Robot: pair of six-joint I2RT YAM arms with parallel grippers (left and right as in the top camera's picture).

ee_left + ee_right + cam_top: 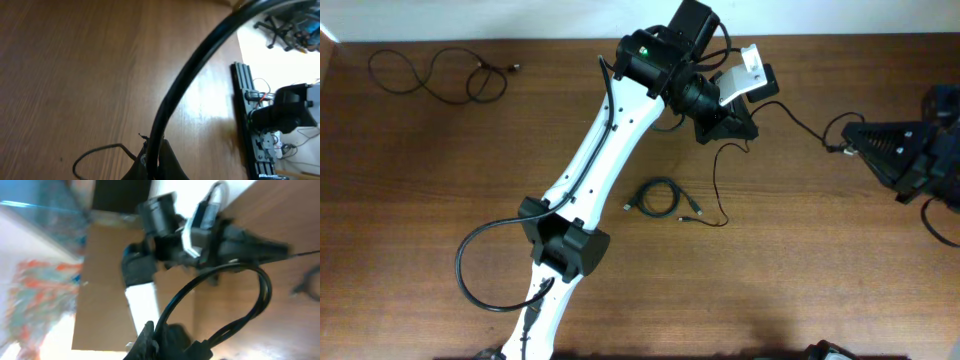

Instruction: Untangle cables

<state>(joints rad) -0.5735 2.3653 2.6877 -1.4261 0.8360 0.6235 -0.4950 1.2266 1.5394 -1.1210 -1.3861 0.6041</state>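
A small knotted coil of thin black cables (pixel 660 197) lies mid-table. One strand (pixel 714 185) climbs from beside it to my left gripper (pixel 728 140), which is shut on it. In the left wrist view that thin strand (pixel 100 150) runs into the closed left gripper (pixel 152 150). Another strand (pixel 800 120) runs right to the tips of my right gripper (pixel 842 146), which is shut with the strand's end at its fingers. The right wrist view shows the closed right gripper (pixel 160 330) facing the left gripper (pixel 250 242).
A separate loose cable (pixel 430 75) lies in wavy loops at the table's back left. The left arm (pixel 600 150) stretches diagonally across the middle of the table. The held cable crosses both wrist views.
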